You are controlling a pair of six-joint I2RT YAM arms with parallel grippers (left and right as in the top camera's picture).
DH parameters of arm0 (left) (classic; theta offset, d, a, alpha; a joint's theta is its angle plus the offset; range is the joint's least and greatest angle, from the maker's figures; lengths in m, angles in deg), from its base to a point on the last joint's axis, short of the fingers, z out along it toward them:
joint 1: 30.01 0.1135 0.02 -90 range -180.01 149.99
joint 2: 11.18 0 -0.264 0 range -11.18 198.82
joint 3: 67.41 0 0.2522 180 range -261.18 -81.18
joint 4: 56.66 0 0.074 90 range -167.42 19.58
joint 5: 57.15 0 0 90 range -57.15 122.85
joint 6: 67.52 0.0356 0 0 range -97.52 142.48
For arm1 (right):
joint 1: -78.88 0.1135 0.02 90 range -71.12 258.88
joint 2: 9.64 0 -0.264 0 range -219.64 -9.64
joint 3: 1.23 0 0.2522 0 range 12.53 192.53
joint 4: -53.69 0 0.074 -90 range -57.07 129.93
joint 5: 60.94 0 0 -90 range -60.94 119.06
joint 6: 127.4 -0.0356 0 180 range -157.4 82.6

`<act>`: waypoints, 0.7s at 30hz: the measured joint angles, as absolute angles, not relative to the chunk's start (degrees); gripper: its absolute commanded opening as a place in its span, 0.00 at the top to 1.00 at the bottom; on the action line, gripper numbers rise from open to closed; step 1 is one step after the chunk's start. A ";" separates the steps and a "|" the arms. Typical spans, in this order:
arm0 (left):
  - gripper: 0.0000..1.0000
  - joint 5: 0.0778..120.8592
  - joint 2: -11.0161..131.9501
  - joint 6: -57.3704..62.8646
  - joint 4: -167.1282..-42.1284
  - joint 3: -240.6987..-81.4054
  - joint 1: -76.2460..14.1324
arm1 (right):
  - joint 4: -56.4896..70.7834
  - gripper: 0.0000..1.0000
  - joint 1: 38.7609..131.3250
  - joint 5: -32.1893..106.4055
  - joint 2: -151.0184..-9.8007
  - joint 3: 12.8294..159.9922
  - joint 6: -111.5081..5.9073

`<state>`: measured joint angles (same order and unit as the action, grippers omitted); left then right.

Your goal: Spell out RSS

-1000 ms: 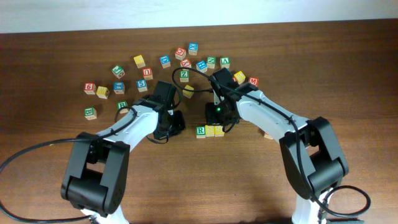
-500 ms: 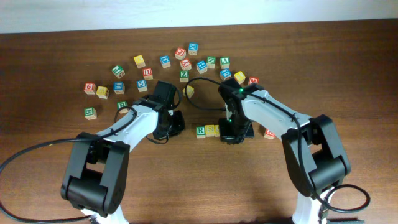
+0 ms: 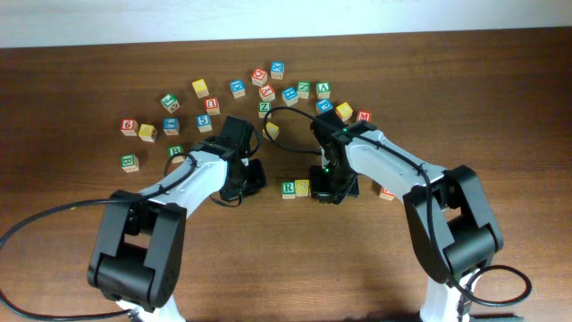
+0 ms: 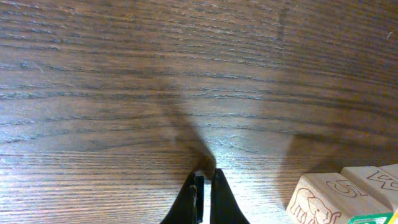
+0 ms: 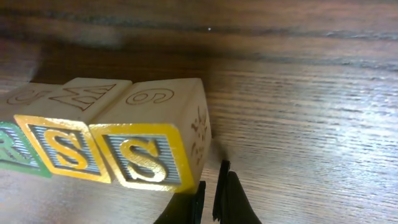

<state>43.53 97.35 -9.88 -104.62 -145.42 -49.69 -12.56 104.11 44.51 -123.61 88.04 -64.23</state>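
A row of letter blocks lies mid-table: a green R block (image 3: 288, 189), then a yellow S block (image 3: 302, 187). The right wrist view shows the R (image 5: 9, 146), the first S (image 5: 62, 149) and a second S block (image 5: 146, 158) side by side and touching. My right gripper (image 5: 212, 193) is shut and empty, its tips low beside the right face of the second S. In the overhead view it (image 3: 323, 190) covers that block. My left gripper (image 3: 252, 179) is shut and empty, left of the row, over bare wood (image 4: 204, 186). The row's blocks (image 4: 329, 199) show at its lower right.
Several loose letter blocks lie scattered across the back of the table, from a green one (image 3: 130, 162) at the left to a red M block (image 3: 364, 116) at the right. A block (image 3: 386, 191) lies just right of my right gripper.
My right gripper has come down from behind the row to its right end, then edged left against the second S. The left arm has not moved.
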 measured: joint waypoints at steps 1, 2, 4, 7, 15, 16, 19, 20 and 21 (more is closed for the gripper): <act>0.99 43.55 97.35 -9.88 -104.62 -145.42 -49.69 | -14.02 0.96 104.11 44.90 -123.61 88.04 -64.21; 0.99 43.55 97.35 -9.88 -104.62 -145.42 -49.69 | -16.32 0.96 104.11 45.10 -123.61 88.06 -64.08; 0.99 43.55 97.35 -9.88 -104.64 -145.42 -49.69 | -20.01 0.96 103.57 45.12 -123.54 88.76 -62.68; 0.99 43.55 97.35 -9.88 -104.66 -145.42 -49.69 | -18.31 0.96 100.18 42.17 -123.15 90.20 -62.00; 0.99 43.55 97.35 -9.88 -104.73 -145.47 -49.69 | -10.52 0.96 102.23 43.92 -123.61 90.31 -61.63; 0.99 43.55 97.35 -9.88 -104.73 -145.47 -49.69 | -10.52 0.96 102.30 44.16 -123.63 90.31 -61.67; 1.00 43.55 97.35 -9.88 -104.73 -145.47 -49.69 | -10.57 0.96 102.30 44.14 -123.72 90.31 -61.63; 1.00 43.55 97.35 -9.88 -104.86 -145.47 -49.69 | -10.57 0.96 102.30 43.68 -123.72 90.31 -61.67; 1.00 43.57 97.35 -9.85 -105.25 -145.49 -49.69 | -10.59 0.96 102.30 43.39 -123.72 90.31 -61.67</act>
